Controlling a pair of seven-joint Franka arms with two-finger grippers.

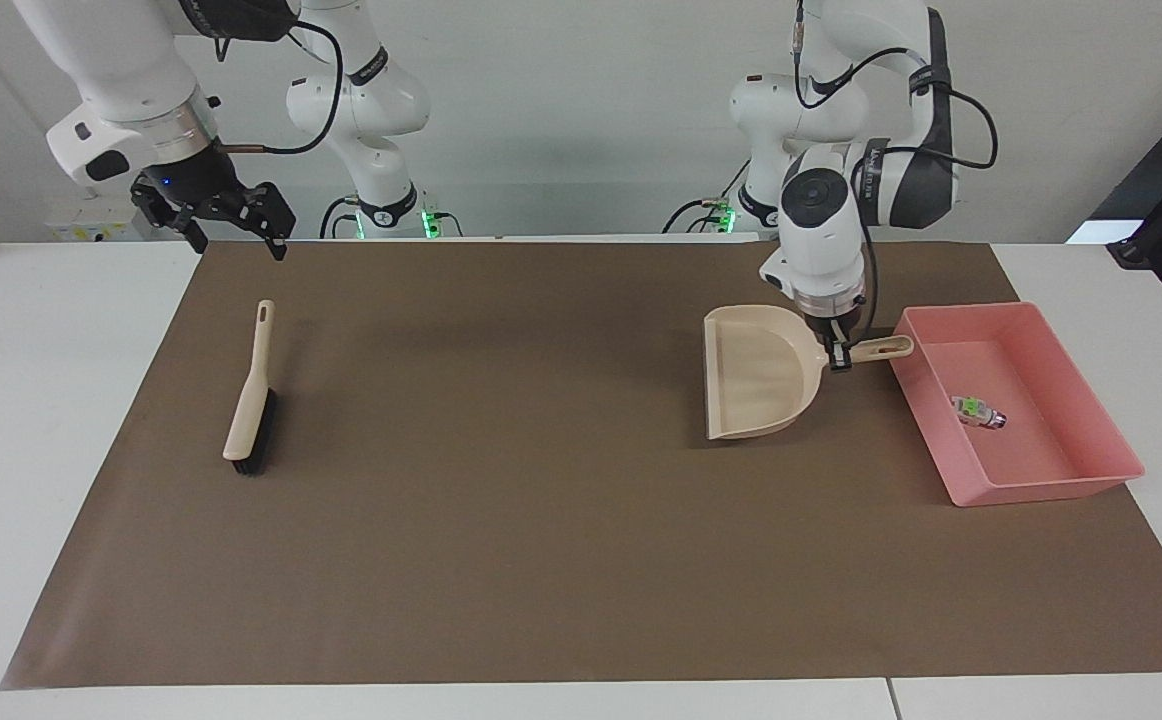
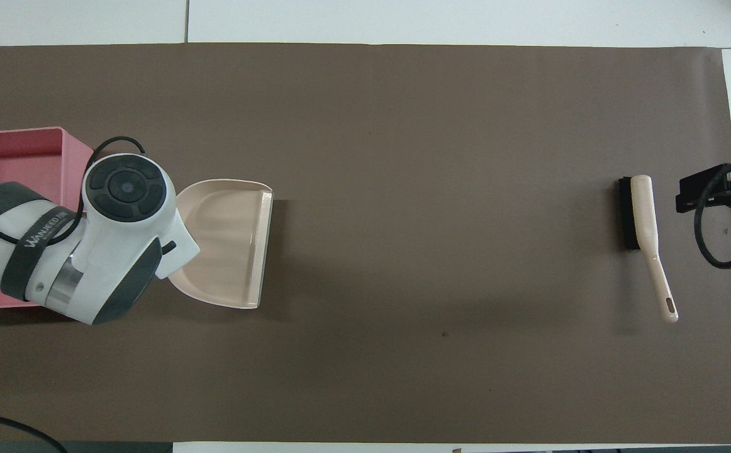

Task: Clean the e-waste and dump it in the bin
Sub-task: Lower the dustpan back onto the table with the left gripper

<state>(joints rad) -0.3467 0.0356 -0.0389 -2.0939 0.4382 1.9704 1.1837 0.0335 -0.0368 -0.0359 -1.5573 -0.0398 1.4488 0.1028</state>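
Observation:
The pink bin [image 1: 1041, 488] stands at the left arm's end of the brown mat, and the e-waste [image 1: 976, 411], a small white-and-green bit with a dark bit against it, lies inside. My left gripper [image 1: 838, 355] is shut on the handle of the beige dustpan [image 1: 756, 372]. The pan is level and low over the mat beside the bin, its mouth toward the table's middle. In the overhead view the left arm covers most of the bin [image 2: 22, 163], hides the e-waste, and overlaps the dustpan [image 2: 227, 242]. My right gripper [image 1: 236, 235] hangs open and empty above the mat's edge, near the brush handle.
A beige brush [image 1: 249, 400] with black bristles lies on the mat at the right arm's end, its handle pointing toward the robots; it shows as the brush [image 2: 642, 214] from above. The brown mat [image 1: 541, 520] covers most of the white table.

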